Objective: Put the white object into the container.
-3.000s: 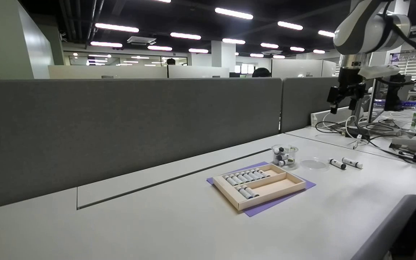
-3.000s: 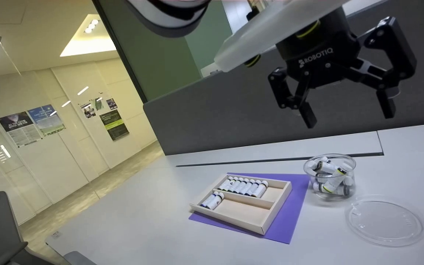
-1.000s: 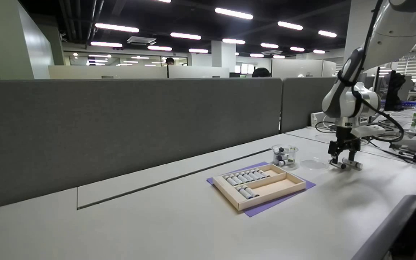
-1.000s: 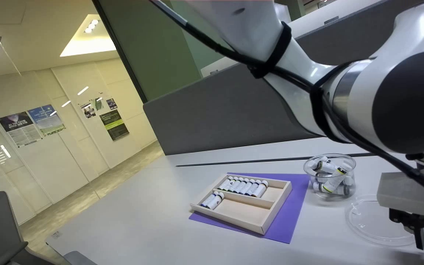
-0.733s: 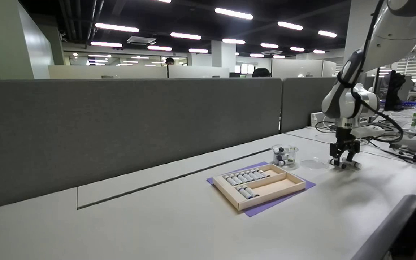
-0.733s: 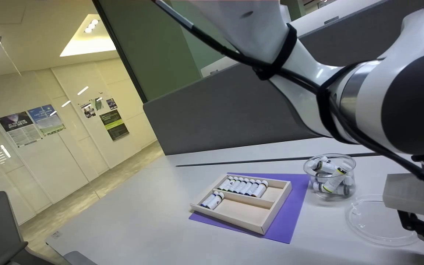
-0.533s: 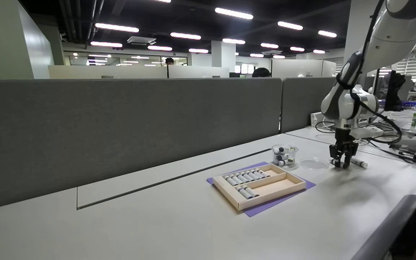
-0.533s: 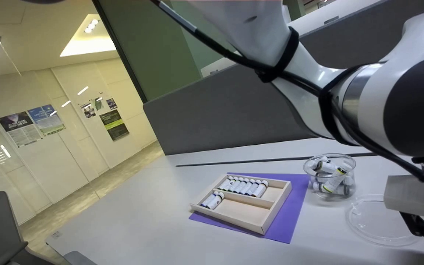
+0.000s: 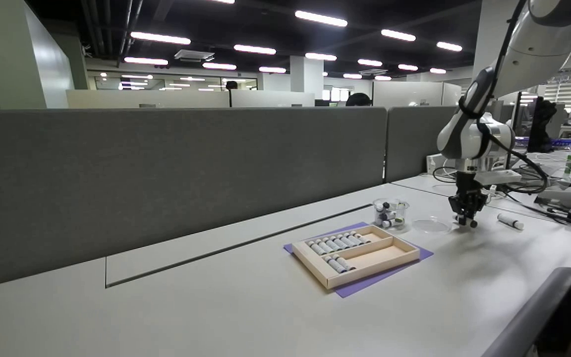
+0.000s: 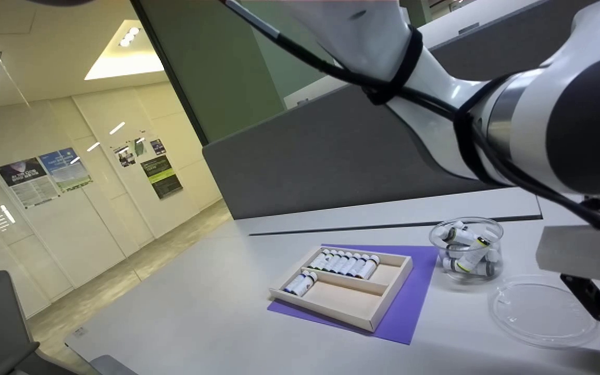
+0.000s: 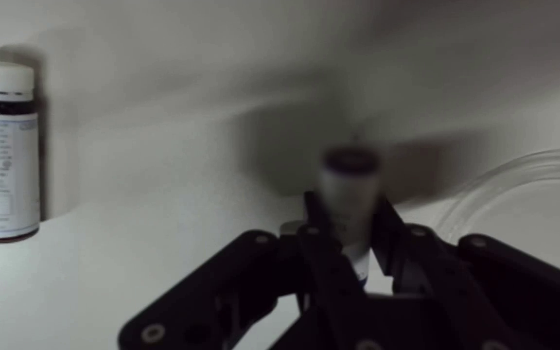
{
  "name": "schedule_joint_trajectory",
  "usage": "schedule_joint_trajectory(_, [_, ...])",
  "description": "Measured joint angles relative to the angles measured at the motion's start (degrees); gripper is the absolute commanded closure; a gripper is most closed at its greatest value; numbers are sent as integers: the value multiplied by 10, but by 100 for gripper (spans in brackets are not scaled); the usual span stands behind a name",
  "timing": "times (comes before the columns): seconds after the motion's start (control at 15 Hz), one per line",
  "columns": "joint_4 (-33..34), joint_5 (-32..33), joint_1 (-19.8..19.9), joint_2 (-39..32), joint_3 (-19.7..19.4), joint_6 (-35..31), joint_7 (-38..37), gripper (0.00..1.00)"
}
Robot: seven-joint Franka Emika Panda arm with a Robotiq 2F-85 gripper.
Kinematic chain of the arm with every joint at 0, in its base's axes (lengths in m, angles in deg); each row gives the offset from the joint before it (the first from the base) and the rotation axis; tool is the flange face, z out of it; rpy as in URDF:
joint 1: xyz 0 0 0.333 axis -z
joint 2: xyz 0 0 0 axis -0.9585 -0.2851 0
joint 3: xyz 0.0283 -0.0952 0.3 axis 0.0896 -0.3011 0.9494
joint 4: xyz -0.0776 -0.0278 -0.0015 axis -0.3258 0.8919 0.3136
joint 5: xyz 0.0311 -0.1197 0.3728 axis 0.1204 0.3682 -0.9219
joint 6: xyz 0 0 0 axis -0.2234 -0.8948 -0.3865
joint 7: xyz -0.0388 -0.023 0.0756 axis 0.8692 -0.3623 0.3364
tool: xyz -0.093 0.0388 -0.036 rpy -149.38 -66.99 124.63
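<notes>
My gripper (image 9: pixel 465 219) is shut on one small white vial (image 11: pixel 352 192), the white object. In the wrist view the vial lies lengthwise between the fingers, blurred, its dark purple-rimmed end pointing up the picture. It seems to hang slightly above the table. In an exterior view, only the vial's ends show beside the fingers. At the right edge of an exterior view, most of the gripper is cut off. A clear round container (image 10: pixel 501 237) holds several white vials in a jumble. A wooden tray (image 10: pixel 344 300) with two compartments holds rows of similar vials.
Another white vial (image 11: pixel 5 165) lies loose on the table beside the gripper. A clear round lid (image 10: pixel 545 312) lies flat between gripper and container. Purple paper (image 10: pixel 415 302) sits under the tray. A grey partition (image 9: pixel 191 178) runs along the back; cables and equipment lie behind the arm.
The gripper came down from high above, closed on one vial, and has risen slightly with it. The other loose vial was pushed away, to the right in an exterior view.
</notes>
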Motion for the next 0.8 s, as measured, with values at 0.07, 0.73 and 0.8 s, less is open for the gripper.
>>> schedule_joint_trajectory(0.07, [11, 0, -3, 5, 0, 19, -11, 95])
schedule_joint_trajectory(0.73, [101, -88, -63, 79, 29, 132, -100, 95])
schedule_joint_trajectory(0.8, [100, -98, -68, 78, 34, 132, -104, 95])
